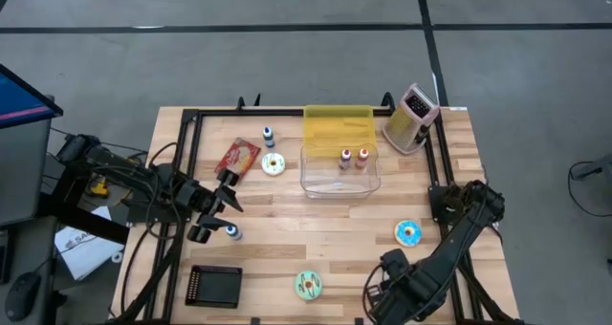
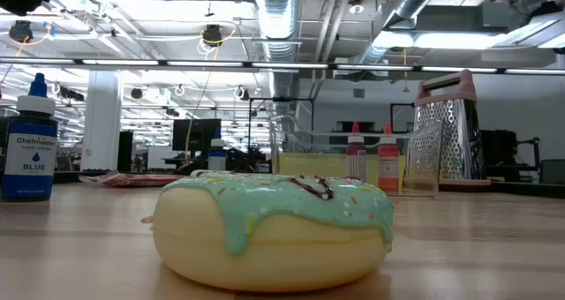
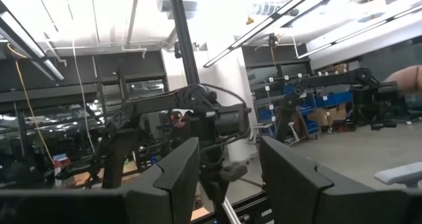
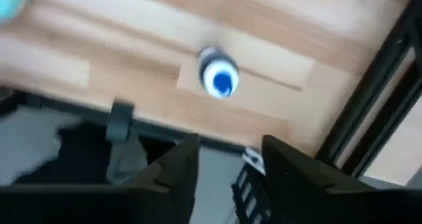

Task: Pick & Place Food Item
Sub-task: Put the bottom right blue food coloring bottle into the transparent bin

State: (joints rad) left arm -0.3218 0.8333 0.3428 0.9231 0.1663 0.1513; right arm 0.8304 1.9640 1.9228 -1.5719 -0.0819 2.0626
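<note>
Three doughnuts lie flat on the wooden table: a green-iced one (image 1: 308, 285) (image 2: 274, 229) near the front edge, a blue-iced one (image 1: 409, 232) at the right, and a white one (image 1: 273, 163) farther back. My right gripper (image 1: 387, 292) (image 4: 227, 148) hangs open over the front edge, right of the green doughnut, pointing down with nothing between its fingers. A small blue-capped bottle (image 4: 219, 78) stands on the wood below it. My left gripper (image 1: 228, 193) (image 3: 227, 151) waits open at the table's left side, holding nothing.
A clear tub (image 1: 339, 169) with two sauce bottles stands mid-table, a yellow lid (image 1: 338, 124) behind it. A grater (image 1: 411, 118) is at the far right, a red packet (image 1: 237, 157) and a bottle (image 1: 268, 134) at the far left. A blue bottle (image 1: 232, 232) (image 2: 31, 146) and a black tray (image 1: 214, 285) sit front left.
</note>
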